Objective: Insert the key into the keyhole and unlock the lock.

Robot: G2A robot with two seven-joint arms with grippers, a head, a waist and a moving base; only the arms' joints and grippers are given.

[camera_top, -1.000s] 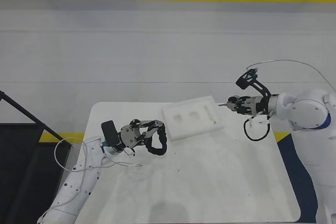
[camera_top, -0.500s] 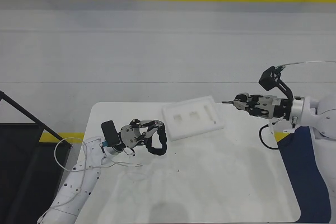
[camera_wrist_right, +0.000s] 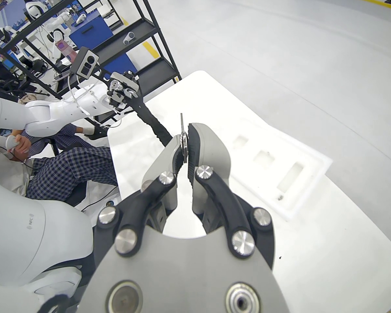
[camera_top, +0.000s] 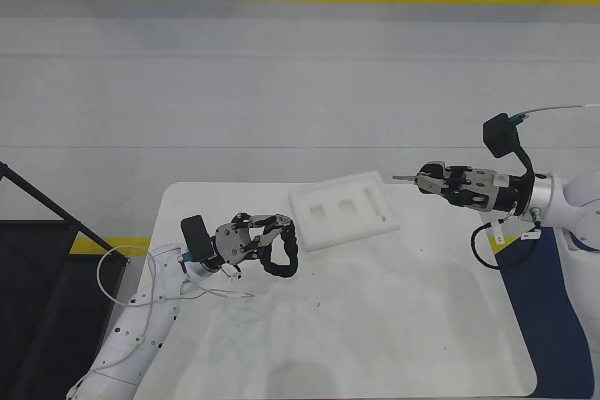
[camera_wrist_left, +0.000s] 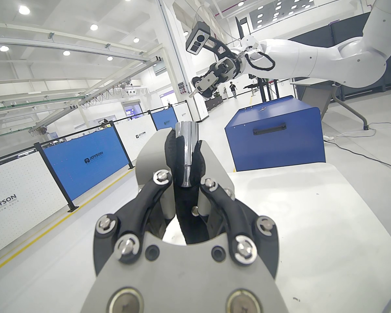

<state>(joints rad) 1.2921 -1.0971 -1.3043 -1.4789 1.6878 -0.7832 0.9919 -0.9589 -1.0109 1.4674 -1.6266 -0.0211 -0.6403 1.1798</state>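
The white tabletop [camera_top: 380, 320] is carrying a foam tray [camera_top: 310, 238] at its far edge. Near the left edge, the left gripper [camera_top: 268, 230] is clamping its fingers on a black cable lock [camera_wrist_left: 186, 151]. Above the far-right corner, the right gripper [camera_wrist_right: 184, 144] is pinching the key [camera_wrist_right: 181, 126], its fingers nearly closed.

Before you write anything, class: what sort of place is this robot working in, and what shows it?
Probably a large industrial hall or robotics lab: rows of lights on a high ceiling, blue panels fencing off floor areas, and a black rack.
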